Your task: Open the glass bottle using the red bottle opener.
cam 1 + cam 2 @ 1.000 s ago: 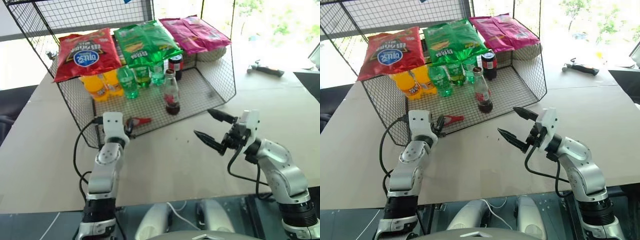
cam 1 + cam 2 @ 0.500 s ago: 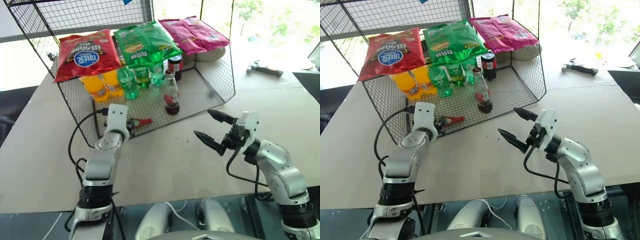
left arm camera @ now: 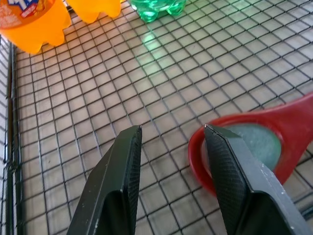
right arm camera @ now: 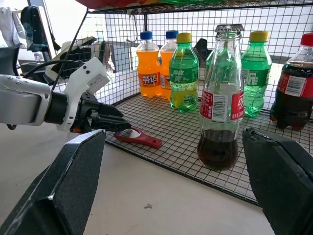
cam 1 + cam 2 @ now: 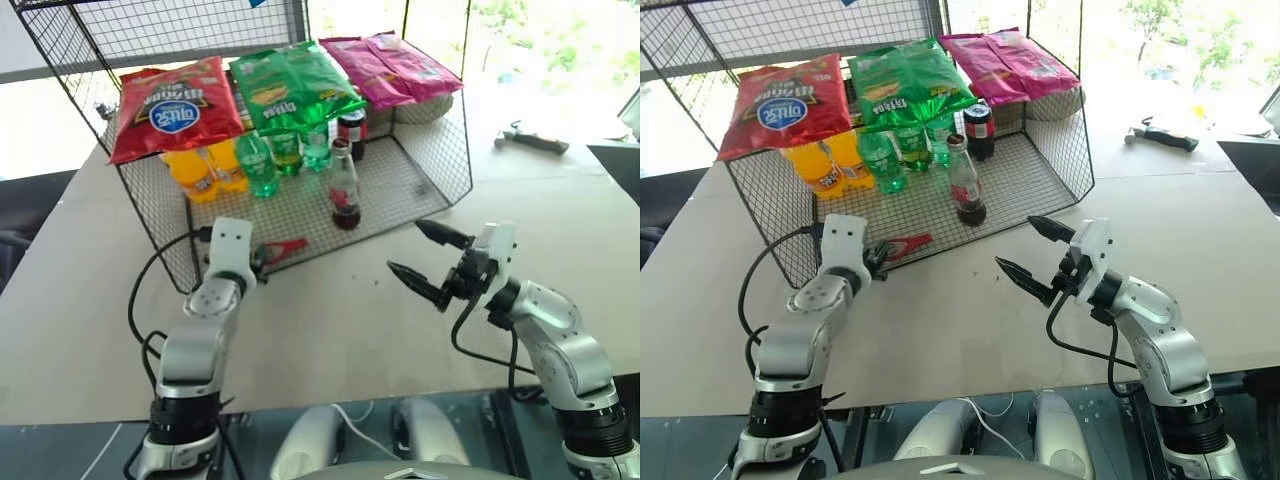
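Left pincer (image 3: 171, 147) straddles red bottle opener (image 3: 254, 142); glass bottle (image 4: 221, 98) red-labelled.

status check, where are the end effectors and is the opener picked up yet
Left end effector open at the red bottle opener, one finger in its ring, not lifted. Right end effector open, off the glass bottle. Bottle capped, path unobstructed.

Both head eyes look down over the wire shelf (image 5: 440, 170); wrist cameras sit low and close, sharing its mesh floor.

Glass bottle (image 4: 221, 98): clear, glossy. Red bottle opener (image 3: 254, 142): smooth, matt plastic look. Wire shelf (image 3: 161, 88): dark metal mesh.
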`<state>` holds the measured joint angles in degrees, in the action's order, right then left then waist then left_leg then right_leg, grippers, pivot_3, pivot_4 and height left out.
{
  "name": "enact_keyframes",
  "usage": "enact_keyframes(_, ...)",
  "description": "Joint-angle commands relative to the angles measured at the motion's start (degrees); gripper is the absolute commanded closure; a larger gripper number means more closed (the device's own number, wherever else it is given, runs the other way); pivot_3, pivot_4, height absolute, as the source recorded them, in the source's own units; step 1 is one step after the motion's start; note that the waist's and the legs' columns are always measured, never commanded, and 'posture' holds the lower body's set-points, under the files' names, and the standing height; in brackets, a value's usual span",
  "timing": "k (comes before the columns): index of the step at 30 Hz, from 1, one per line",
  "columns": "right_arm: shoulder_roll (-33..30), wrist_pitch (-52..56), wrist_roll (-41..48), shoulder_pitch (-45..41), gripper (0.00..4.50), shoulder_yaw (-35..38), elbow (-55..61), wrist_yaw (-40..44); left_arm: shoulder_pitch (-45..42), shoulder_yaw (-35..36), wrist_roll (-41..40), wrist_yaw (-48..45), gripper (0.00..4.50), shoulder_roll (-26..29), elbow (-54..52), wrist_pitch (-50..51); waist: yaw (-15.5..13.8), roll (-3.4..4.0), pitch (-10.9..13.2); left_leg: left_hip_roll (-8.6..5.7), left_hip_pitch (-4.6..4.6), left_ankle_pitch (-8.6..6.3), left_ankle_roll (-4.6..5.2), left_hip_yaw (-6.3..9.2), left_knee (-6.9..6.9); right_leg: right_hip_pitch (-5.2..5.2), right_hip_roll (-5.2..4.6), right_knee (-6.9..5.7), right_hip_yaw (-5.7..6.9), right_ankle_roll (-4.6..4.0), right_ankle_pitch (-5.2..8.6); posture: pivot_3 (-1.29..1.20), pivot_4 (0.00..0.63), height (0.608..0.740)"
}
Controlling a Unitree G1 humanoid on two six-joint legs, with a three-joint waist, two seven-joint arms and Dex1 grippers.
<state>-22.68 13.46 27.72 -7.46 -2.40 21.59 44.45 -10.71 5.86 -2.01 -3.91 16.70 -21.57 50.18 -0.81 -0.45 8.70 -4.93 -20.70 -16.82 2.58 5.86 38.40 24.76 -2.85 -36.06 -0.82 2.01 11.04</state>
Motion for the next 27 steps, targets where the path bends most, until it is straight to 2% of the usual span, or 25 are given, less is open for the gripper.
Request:
enact_keyframes(1,0.13,-0.49,0.30,-0.62,0.00,-0.08,1.99,-0.31,0.51,0.67,-0.07,-0.31,2.46,0.49,-3.87,2.40,0.00,0.00,0.00,0.00,0.00,0.00,0.00,0.00,0.00,0.00,0.00,0.00,0.00,0.00,0.00,0.00,0.150,0.735)
enact_keyframes(9,0.36,1.49,0.54,-2.19,0.00,-0.80,3.55,-2.12,0.95,-0.55,-1.79,-3.76,2.46,1.93,-4.09,11.56,0.02,0.01,-0.01,0.00,0.03,0.00,0.00,0.00,0.00,-0.01,0.01,-0.01,-0.01,0.00,0.00,0.00,0.150,0.735)
enact_keyframes(13,0.25,1.61,0.74,-2.43,0.00,-0.47,3.48,-2.39,0.50,-0.35,-2.58,-4.71,3.58,2.33,-3.57,13.88,0.02,0.02,-0.04,0.00,0.05,0.00,-0.01,0.00,0.00,-0.03,0.00,-0.02,-0.01,0.00,0.00,0.00,0.150,0.735)
enact_keyframes(14,0.20,1.60,0.78,-2.45,0.00,-0.40,3.42,-2.41,0.42,-0.40,-2.67,-4.88,4.14,2.45,-3.52,14.21,0.02,0.02,-0.04,0.00,0.06,0.00,-0.01,0.00,0.00,-0.03,0.00,-0.02,-0.01,0.00,0.00,0.00,0.150,0.735)
enact_keyframes(15,0.17,1.57,0.79,-2.39,0.00,-0.32,3.43,-2.45,0.58,-0.48,-2.77,-5.18,4.45,2.72,-3.46,14.53,0.04,0.03,-0.05,0.00,0.07,0.01,-0.01,0.00,0.00,-0.03,0.00,-0.02,-0.01,0.00,0.00,0.00,0.150,0.735)
enact_keyframes(21,0.22,1.43,0.67,-2.35,0.00,-0.17,3.46,-2.70,0.84,-0.80,-2.98,-5.54,4.45,3.25,-3.46,14.94,0.05,0.06,-0.07,0.00,0.09,0.02,-0.04,-0.01,0.00,-0.04,0.01,-0.06,-0.03,0.00,0.00,0.00,0.150,0.735)
enact_keyframes(27,0.44,0.96,0.33,-2.46,0.00,-0.45,2.92,-2.66,0.52,-1.07,-2.65,-5.63,4.45,2.89,-3.40,9.03,0.02,0.07,-0.07,0.00,0.10,0.03,-0.06,-0.01,0.00,-0.03,0.01,-0.07,-0.03,0.00,0.00,0.00,0.150,0.735)
